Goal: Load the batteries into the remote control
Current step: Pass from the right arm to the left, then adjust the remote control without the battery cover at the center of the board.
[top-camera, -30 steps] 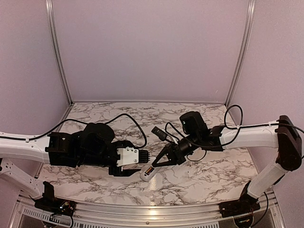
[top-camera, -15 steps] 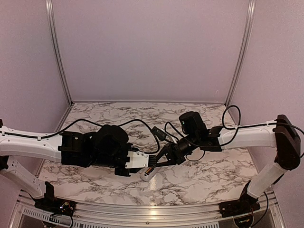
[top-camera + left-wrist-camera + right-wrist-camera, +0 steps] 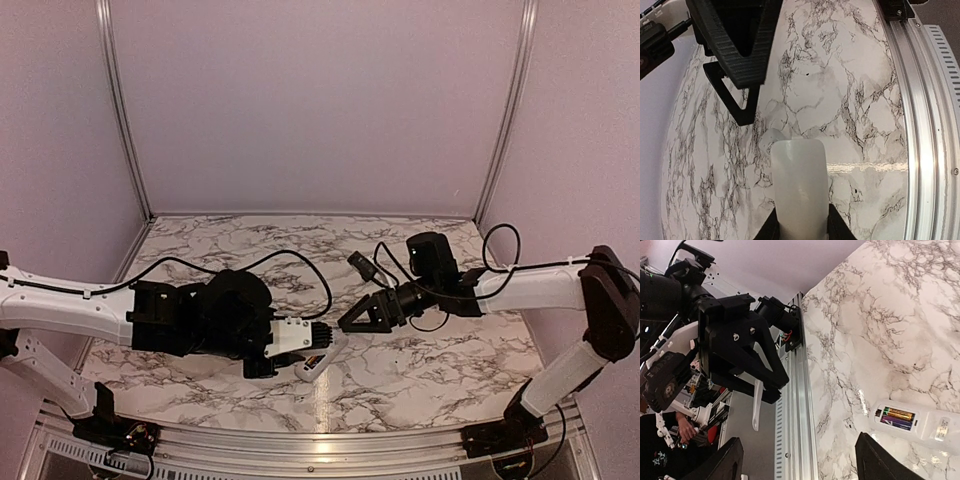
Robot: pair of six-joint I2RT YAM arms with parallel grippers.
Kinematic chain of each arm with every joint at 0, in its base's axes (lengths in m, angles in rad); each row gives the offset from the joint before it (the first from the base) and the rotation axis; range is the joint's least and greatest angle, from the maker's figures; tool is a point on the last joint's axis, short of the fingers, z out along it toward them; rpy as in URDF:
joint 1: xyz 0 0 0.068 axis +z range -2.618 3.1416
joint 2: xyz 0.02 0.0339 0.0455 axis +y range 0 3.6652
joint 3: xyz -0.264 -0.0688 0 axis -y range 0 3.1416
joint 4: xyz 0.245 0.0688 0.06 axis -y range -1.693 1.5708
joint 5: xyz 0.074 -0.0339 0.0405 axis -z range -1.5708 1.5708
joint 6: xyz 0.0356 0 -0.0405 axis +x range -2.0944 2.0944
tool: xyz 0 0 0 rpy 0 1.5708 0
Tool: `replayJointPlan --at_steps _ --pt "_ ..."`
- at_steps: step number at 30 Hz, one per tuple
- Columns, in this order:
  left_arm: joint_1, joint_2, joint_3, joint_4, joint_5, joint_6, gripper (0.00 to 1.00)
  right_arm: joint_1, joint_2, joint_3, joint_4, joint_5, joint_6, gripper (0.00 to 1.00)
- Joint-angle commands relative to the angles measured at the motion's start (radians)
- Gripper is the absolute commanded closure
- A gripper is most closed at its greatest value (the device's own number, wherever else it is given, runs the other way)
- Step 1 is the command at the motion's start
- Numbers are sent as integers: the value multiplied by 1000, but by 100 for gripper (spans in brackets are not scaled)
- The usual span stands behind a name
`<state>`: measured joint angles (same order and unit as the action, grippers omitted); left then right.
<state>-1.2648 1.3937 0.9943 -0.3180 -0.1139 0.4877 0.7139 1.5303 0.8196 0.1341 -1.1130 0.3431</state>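
Lying back up near the middle of the marble table's (image 3: 880, 315) near edge, the white remote control (image 3: 920, 424) shows an open compartment holding two batteries (image 3: 897, 416) side by side, one golden, one purplish. The left gripper (image 3: 801, 225) pinches a thin white plate (image 3: 799, 185); the right gripper (image 3: 799, 450) has its jaws spread wide.

No writing, label or number can be read anywhere.
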Motion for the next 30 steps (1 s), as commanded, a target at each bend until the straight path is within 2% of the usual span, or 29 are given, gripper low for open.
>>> replayJointPlan --at_steps 1,5,10,17,23,30 --pt "-1 50 -59 55 170 -199 85 -112 -61 -56 157 82 104 24" --pt "-1 141 -58 131 252 -324 86 -182 -30 -49 174 186 119 24" --pt "0 268 -29 215 293 -417 87 -198 49 -2 165 264 112 24" --pt "24 395 0 262 293 -470 87 -203 169 66 173 274 104 24" --pt "84 432 -17 296 301 -479 88 -203 255 88 212 256 117 25" --pt "130 459 -30 259 293 -477 88 -203 304 105 233 236 122 27"
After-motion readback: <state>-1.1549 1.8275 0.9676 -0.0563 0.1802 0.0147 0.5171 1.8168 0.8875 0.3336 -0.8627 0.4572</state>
